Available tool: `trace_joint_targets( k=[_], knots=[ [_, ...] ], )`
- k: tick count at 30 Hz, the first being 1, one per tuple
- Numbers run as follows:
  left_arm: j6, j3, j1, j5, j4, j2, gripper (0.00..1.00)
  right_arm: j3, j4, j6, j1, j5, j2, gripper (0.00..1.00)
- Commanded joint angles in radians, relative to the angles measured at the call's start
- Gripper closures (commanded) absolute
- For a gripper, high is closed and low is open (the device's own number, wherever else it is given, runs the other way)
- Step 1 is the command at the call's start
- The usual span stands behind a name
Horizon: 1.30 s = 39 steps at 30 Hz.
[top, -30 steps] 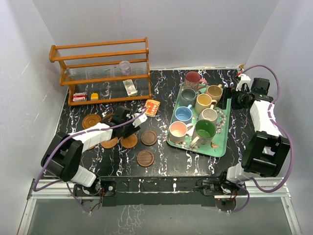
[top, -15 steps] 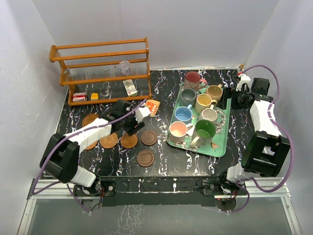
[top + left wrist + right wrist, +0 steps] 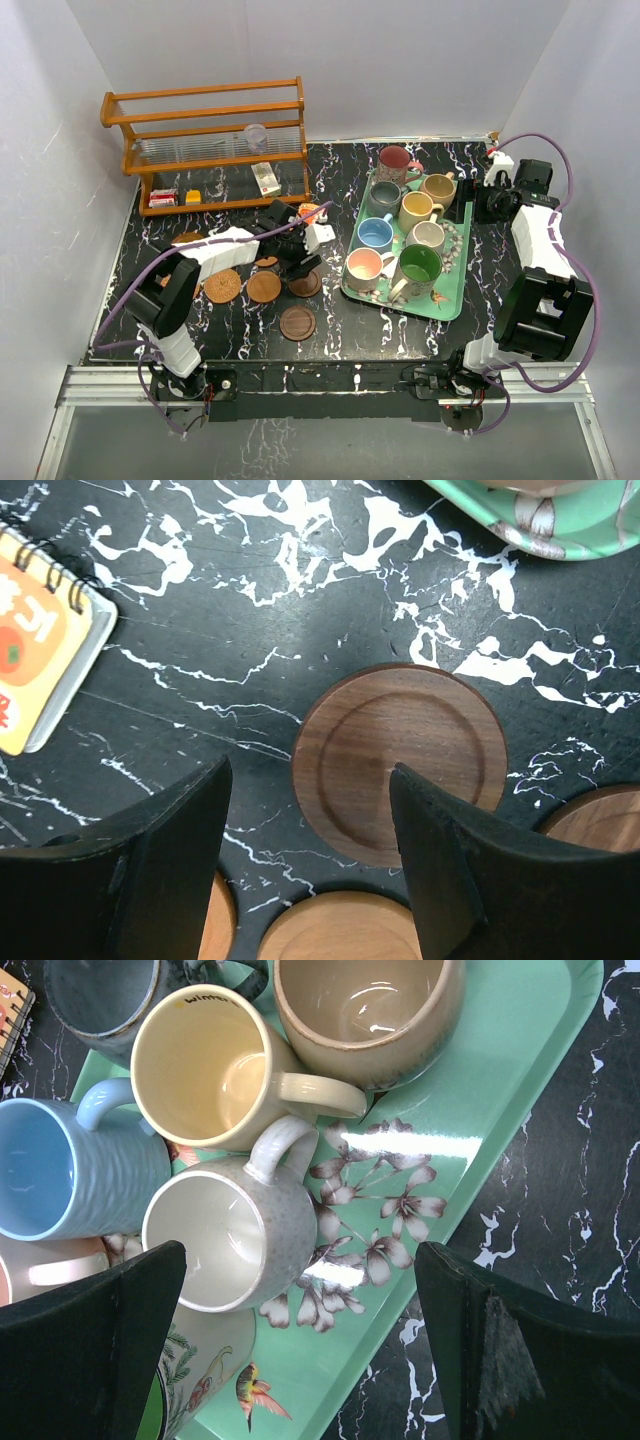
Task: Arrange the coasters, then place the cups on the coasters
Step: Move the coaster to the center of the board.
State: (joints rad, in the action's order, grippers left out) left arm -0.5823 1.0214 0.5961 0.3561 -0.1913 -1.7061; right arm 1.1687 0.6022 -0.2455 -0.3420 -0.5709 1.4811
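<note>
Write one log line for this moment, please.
left tool: open over dark coaster | right tool: open by tray | cups: all on tray

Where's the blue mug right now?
In the top view, the blue mug sits right of centre on the green tray's left side, between the grey mug behind and the pink mug in front.

White walls [image 3: 400, 60] on 3 sides; black white-veined marble tabletop [image 3: 380, 335]; wooden rack [image 3: 210, 128] at back left.
</note>
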Motion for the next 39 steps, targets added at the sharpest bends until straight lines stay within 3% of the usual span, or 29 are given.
trace_joint_targets(
  k=[1, 22, 39],
  knots=[
    [-0.021, 0.037, 0.013, 0.014, -0.003, -0.015, 0.36, 0.023, -0.030, -0.012, -0.007, -0.004, 0.004, 0.02],
    [0.009, 0.088, -0.018, -0.290, 0.078, -0.141, 0.39, 0.025, -0.026, -0.014, -0.008, -0.006, 0.007, 0.02],
    [0.020, 0.101, -0.058, -0.369, 0.122, -0.172, 0.39, 0.025, -0.025, -0.014, -0.007, -0.004, 0.009, 0.02]
  ],
)
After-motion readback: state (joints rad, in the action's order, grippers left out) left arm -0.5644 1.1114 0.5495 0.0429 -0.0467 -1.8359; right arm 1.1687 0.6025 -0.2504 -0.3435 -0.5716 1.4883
